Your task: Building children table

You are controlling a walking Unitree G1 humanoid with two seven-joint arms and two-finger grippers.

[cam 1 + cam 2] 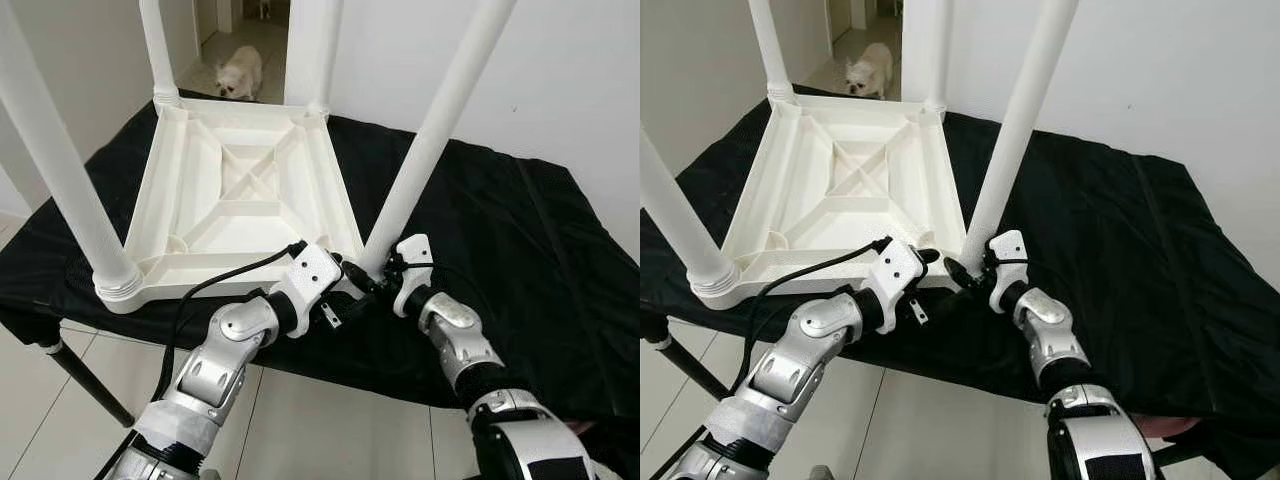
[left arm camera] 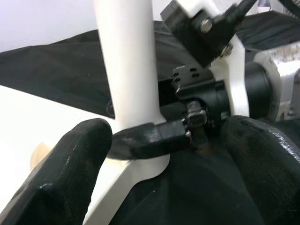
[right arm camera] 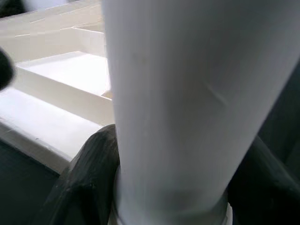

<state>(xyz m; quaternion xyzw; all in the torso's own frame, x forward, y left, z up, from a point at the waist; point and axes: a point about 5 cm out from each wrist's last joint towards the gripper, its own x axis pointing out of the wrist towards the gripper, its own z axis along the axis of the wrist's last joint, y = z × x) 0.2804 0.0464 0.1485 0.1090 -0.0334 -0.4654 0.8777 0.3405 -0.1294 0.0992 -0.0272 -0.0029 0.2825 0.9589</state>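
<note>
A white plastic children's table (image 1: 240, 190) lies upside down on a black cloth (image 1: 500, 230), its legs pointing up. The near right leg (image 1: 430, 140) stands in the table's near right corner. My right gripper (image 3: 173, 187) is shut on that leg's base, one black finger (image 3: 89, 178) on each side. My left gripper (image 2: 159, 173) is open right beside it at the same corner. Its fingers (image 2: 61, 173) stand apart on either side of the leg's foot and of the right gripper's finger.
Another leg (image 1: 60, 160) rises at the near left and two stand at the far corners (image 1: 158, 45). A small dog (image 1: 238, 72) is in the doorway behind. The cloth-covered stand ends just before me, with tiled floor (image 1: 330, 430) below.
</note>
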